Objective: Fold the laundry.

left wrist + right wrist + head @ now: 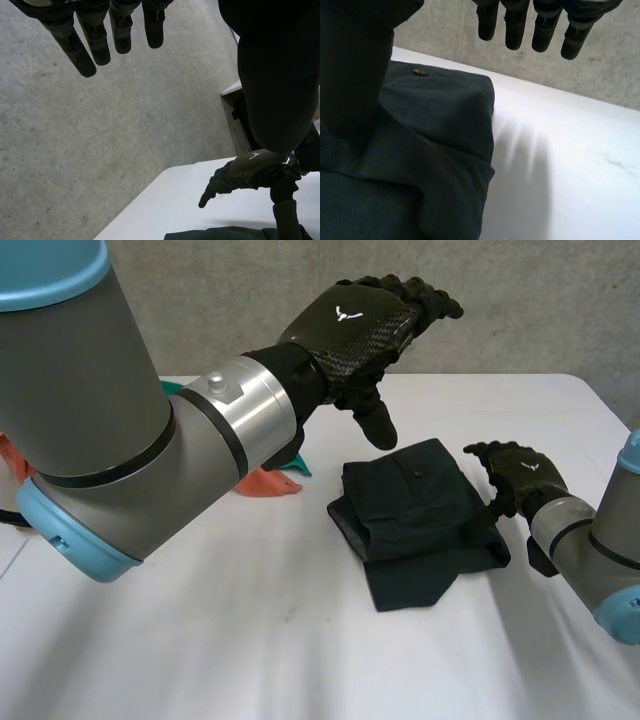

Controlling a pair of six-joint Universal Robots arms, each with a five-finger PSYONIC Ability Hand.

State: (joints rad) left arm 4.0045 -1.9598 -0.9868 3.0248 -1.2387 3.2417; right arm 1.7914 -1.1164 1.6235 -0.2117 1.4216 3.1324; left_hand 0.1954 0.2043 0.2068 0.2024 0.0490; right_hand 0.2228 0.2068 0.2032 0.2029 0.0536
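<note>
The dark folded garment (pixel 420 525) (a buttoned pocket faces up) lies on the white table (pixel 250 640), right of centre, in at least 2 layers. The right hand (pixel 520 472) rests at its right edge, fingers (pixel 515 30) straight and open, thumb over the cloth, probably steadying the fold. Farther back, the left hand (pixel 365 325) hovers above the table, fingers (pixel 80 47) straight, gripping nothing, likely clear for the next fold. An orange cloth (pixel 265 483) lies behind the left arm (pixel 120 440).

White worktop (pixel 200 640), grey concrete wall (pixel 230 310) behind its far edge, small coral and teal thing (pixel 275 480) lying on the worktop, partly hidden.
</note>
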